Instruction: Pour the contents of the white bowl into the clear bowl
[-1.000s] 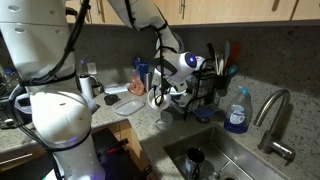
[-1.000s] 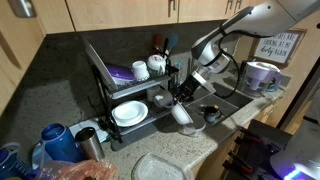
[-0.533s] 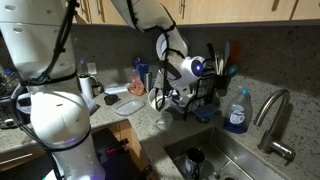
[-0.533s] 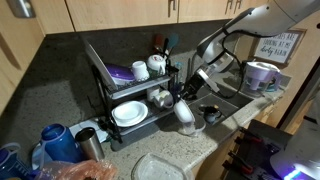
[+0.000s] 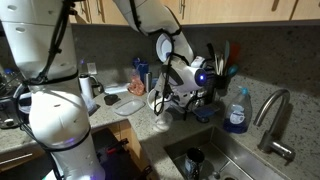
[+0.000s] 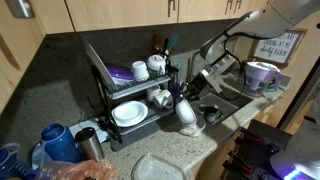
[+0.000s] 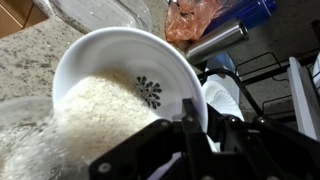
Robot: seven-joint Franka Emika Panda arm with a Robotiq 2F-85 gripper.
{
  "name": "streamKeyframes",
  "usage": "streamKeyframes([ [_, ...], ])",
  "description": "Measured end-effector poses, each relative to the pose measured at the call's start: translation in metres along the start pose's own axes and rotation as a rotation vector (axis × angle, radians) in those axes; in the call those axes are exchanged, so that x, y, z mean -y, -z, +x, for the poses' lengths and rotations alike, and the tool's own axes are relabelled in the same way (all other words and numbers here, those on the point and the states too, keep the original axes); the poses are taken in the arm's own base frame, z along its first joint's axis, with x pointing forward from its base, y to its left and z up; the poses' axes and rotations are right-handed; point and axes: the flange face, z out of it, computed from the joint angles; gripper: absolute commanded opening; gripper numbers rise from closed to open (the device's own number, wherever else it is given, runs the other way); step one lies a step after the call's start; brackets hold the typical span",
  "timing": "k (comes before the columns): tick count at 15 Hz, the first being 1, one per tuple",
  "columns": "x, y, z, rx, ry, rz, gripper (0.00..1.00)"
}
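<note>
My gripper [image 7: 195, 125] is shut on the rim of the small white bowl [image 7: 120, 60], which is tipped steeply. White rice [image 7: 90, 120] slides out of it toward the lower left of the wrist view, into the clear bowl [image 7: 14, 118], whose glassy rim shows there. In both exterior views the gripper [image 5: 172, 92] [image 6: 196, 92] holds the white bowl [image 5: 158, 98] [image 6: 184, 110] tilted just above the clear bowl [image 5: 160, 125] [image 6: 188, 128] on the granite counter, in front of the dish rack.
The black dish rack [image 6: 120, 92] holds a white plate [image 6: 130, 113] and cups. A flat glassy dish [image 6: 160, 168] [image 5: 128, 105] lies on the counter. The sink [image 5: 225, 160], faucet [image 5: 275, 112] and a blue soap bottle [image 5: 237, 110] are beside the counter. An orange bag [image 7: 195, 20] lies nearby.
The wrist has rotated further and the white bowl has tipped more steeply over the clear bowl. The bowl stayed in the grip.
</note>
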Motion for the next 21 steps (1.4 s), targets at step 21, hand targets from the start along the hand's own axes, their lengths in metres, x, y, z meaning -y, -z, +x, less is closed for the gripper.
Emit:
streamKeyframes([
  [21, -0.040, 0.020, 0.026, 0.112, -0.112, 0.198, 0.03],
])
